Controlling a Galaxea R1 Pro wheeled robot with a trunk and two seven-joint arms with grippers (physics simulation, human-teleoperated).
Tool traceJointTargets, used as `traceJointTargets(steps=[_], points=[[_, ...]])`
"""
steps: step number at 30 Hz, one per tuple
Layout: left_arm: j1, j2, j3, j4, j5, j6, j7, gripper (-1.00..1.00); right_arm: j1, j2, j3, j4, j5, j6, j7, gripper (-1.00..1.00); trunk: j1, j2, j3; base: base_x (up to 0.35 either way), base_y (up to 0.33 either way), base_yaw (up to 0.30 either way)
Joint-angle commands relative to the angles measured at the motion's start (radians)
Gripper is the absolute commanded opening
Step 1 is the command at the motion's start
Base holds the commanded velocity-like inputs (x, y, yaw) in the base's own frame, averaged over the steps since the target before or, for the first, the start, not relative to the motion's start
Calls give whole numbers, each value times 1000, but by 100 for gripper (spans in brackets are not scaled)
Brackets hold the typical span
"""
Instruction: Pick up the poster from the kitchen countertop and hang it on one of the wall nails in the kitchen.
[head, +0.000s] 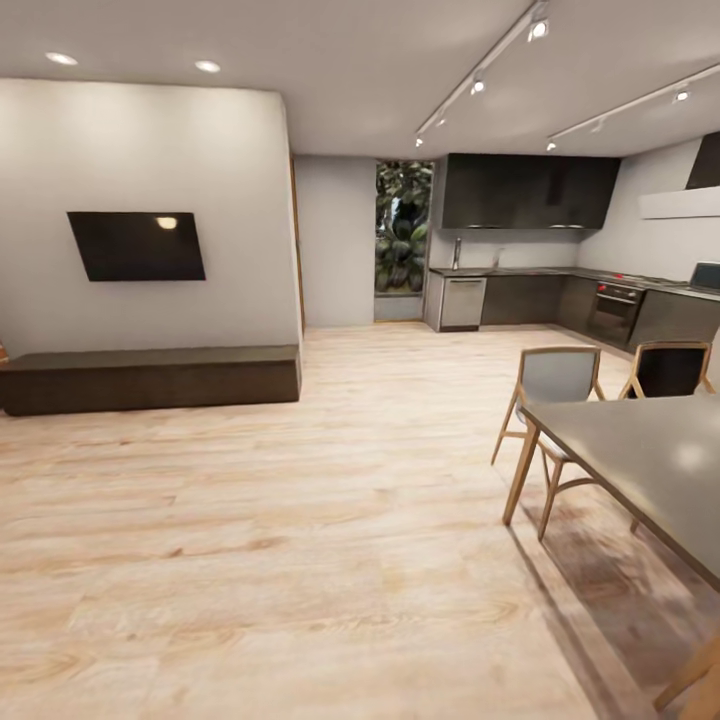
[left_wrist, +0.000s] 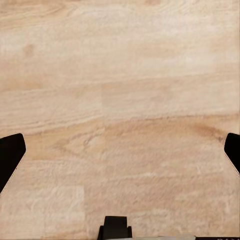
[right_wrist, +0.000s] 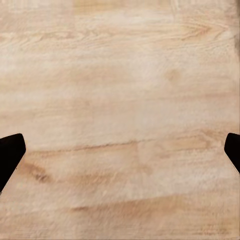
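Observation:
The kitchen lies far across the room in the head view. Its grey countertop (head: 560, 271) runs in an L over dark cabinets, with a steel tap (head: 457, 252) at the left end. A small bluish upright rectangle (head: 705, 276) stands on the countertop at the far right; it may be the poster, but it is too small to tell. Wall nails are too small to make out. My left gripper (left_wrist: 120, 150) is open over bare wood floor, its black fingertips (left_wrist: 10, 155) wide apart. My right gripper (right_wrist: 120, 150) is open the same way, with nothing between its fingers (right_wrist: 10, 155).
A grey dining table (head: 650, 460) with two wooden chairs (head: 555, 385) (head: 668, 368) stands at the right, between me and the kitchen. A low dark bench (head: 150, 378) and a wall television (head: 137, 246) are at the left. Wide wood floor (head: 330, 480) stretches ahead.

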Motion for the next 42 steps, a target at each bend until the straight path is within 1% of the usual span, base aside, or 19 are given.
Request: traceJointTargets(steps=[1,42], points=[[0,0,1,-1,0,-2,0,100,-1,0,0,1,1,-3,0,100,1,0,-1,335,0,0],[0,0,1,-1,0,-2,0,100,-1,0,2,1,1,-4,0,100,1,0,-1,336,0,0]])
